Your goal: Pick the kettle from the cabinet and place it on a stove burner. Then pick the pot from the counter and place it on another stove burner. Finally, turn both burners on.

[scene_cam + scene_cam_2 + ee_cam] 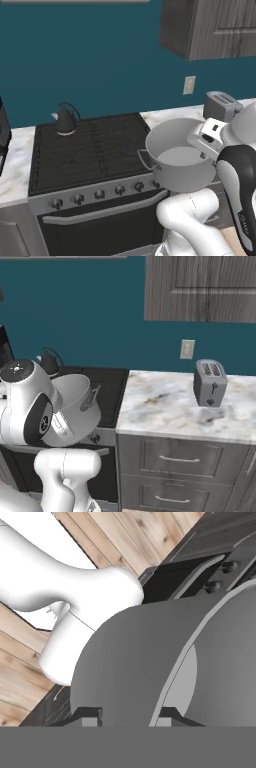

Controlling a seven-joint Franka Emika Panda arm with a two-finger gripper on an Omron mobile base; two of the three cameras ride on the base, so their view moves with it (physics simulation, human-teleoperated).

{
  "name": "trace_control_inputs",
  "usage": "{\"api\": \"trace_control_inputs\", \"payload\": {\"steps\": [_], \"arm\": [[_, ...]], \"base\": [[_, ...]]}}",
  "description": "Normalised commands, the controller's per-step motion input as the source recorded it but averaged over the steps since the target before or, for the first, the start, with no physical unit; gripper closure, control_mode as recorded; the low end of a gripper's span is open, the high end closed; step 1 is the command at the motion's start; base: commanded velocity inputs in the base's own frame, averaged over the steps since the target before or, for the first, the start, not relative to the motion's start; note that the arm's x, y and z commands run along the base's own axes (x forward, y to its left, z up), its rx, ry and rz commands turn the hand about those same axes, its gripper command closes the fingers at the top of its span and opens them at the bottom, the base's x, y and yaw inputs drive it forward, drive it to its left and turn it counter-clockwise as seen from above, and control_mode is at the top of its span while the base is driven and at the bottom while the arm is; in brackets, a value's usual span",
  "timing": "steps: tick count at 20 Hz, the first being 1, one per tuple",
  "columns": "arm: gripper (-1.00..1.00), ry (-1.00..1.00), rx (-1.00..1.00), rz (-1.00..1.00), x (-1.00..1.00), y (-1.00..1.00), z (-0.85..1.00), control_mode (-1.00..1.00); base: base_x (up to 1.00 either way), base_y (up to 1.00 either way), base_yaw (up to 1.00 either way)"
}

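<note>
The small dark kettle (65, 121) (48, 362) stands upright on the back left burner of the black stove (90, 150). The wide grey pot (182, 160) (77, 401) hangs in the air, slightly tilted, over the stove's front right corner. My gripper (204, 146) (127, 717) is shut on the pot's right rim, one finger inside the wall and one outside. In the hand view the pot's (140, 662) wall lies close in front of the fingertips. A row of round knobs (100, 194) lines the stove front. The cabinet (215, 25) (200, 288) hangs on the wall at upper right, its doors shut.
A grey toaster (222, 105) (210, 382) stands on the marble counter (165, 401) right of the stove, below a wall outlet (187, 349). A black coffee machine (2, 130) sits at the far left. Drawer fronts (175, 458) run under the counter.
</note>
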Motion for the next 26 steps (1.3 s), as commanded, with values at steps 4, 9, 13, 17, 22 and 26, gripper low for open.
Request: {"api": "trace_control_inputs", "payload": {"steps": [4,9,13,17,22,26], "arm": [[1.0,0.0,0.0,0.0,0.0,0.0,0.0,1.0],[1.0,0.0,0.0,0.0,0.0,0.0,0.0,1.0],[1.0,0.0,0.0,0.0,0.0,0.0,0.0,1.0],[1.0,0.0,0.0,0.0,0.0,0.0,0.0,1.0],[1.0,0.0,0.0,0.0,0.0,0.0,0.0,1.0],[1.0,0.0,0.0,0.0,0.0,0.0,0.0,1.0]], "base": [[0.19,-0.22,0.08],[0.33,-0.24,0.06],[0.37,-0.36,0.03],[0.32,-0.41,0.03],[0.29,-0.18,0.04],[0.4,0.0,0.06]]}}
